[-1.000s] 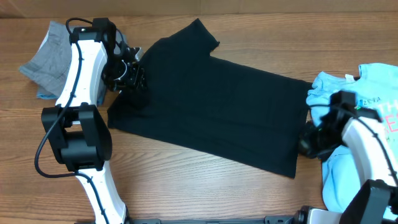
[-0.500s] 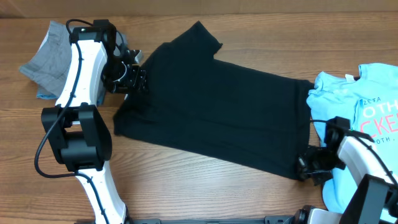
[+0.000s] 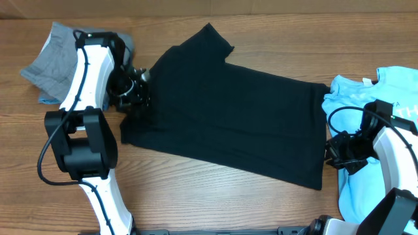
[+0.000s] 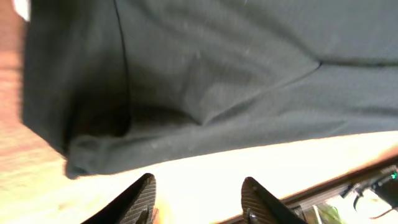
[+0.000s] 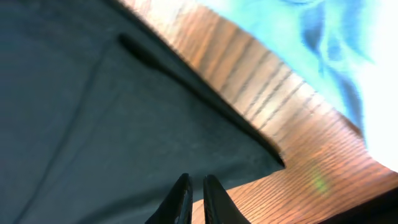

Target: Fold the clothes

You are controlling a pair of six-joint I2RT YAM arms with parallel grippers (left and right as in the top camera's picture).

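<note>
The black T-shirt (image 3: 228,117) lies spread flat in the middle of the wooden table. My left gripper (image 3: 135,94) is at its left edge. In the left wrist view it (image 4: 198,183) is open and empty over bare table, just off the shirt's edge (image 4: 217,74). My right gripper (image 3: 332,153) is at the shirt's right hem, near the lower right corner. In the right wrist view its fingers (image 5: 197,179) are shut over the edge of the shirt (image 5: 93,124), with no cloth seen between them.
Grey shorts (image 3: 49,62) lie crumpled at the far left, behind my left arm. A light blue printed tee (image 3: 356,91) lies at the right edge, under my right arm, and shows in the right wrist view (image 5: 323,37). Bare wood (image 3: 196,196) runs along the front.
My right gripper went down to the shirt's lower right corner, then right and up; that corner now lies further right. My left gripper moved slightly toward the front.
</note>
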